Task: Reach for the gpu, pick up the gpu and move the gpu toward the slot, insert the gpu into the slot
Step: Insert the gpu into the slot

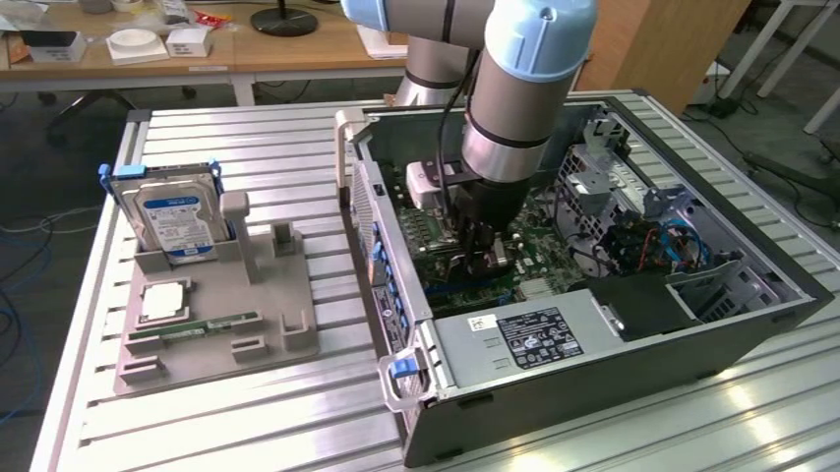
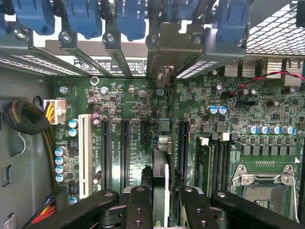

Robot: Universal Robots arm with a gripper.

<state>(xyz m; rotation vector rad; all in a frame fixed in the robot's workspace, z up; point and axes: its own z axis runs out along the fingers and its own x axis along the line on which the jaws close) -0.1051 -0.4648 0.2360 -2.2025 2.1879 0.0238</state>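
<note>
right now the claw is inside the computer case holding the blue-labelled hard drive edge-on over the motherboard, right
Not quite. The claw is inside the computer case, but it holds the gpu edge-on over the motherboard, as the wrist view shows. The hard drive stands outside in its holder.

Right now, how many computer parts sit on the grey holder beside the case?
3: hard drive upright at the back, processor chip lying flat before it, memory stick along the front. None seems hidden.

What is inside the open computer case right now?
Inside the computer case: the green motherboard, a power supply, cables, and the gripper with its fingers clamping the gpu edge-on above the slots. The slot under the card is covered.
</note>
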